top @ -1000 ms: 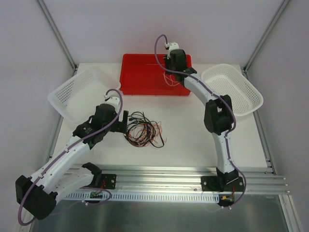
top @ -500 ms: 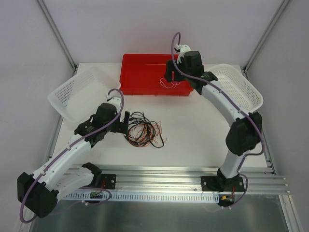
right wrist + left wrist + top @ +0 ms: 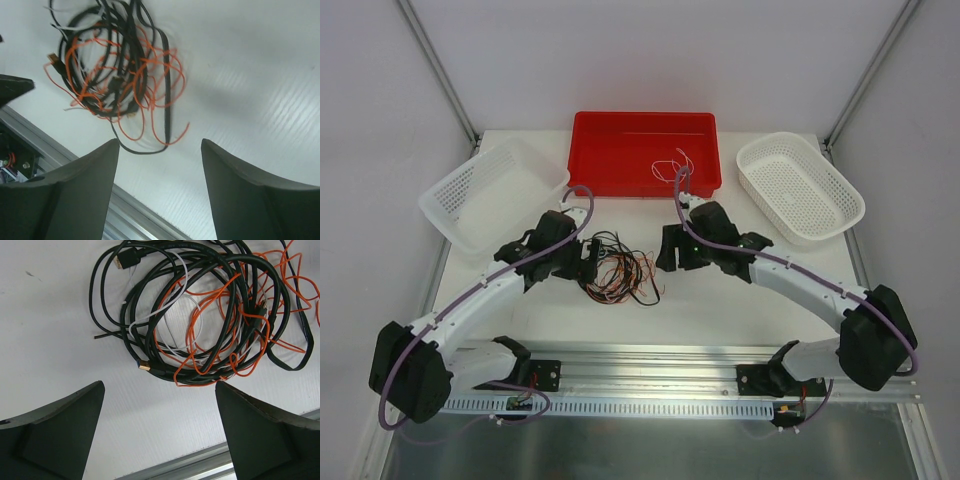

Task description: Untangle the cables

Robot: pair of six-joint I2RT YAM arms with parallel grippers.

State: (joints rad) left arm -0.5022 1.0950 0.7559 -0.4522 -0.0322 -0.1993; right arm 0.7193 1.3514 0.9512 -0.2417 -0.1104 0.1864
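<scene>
The right arm has swung down and back from the red bin (image 3: 620, 150) over the past second. That brings the right claw (image 3: 665, 252) low over the white surface (image 3: 730, 310), just to the right of the cables (image 3: 618, 275). The left arm has edged in closer on the other side. The left claw (image 3: 588, 252) sits at the left edge of the tangle, so the pile lies between the two claws near the middle of the surface.

Both claws stand wide open with nothing between their fingers. From the left wrist, the heap shows as black cables coiled in overlapping loops, threaded through with orange and white strands. Two gold-tipped plugs poke out of the black coils. The right wrist view, partly blurred, shows the same knot with orange loops trailing out of it.

One loose wire (image 3: 672, 163), pale with an orange stretch, lies apart in the red bin at the far edge. A left basket (image 3: 485, 195) and a right basket (image 3: 800, 185), both white, flank the bin.
</scene>
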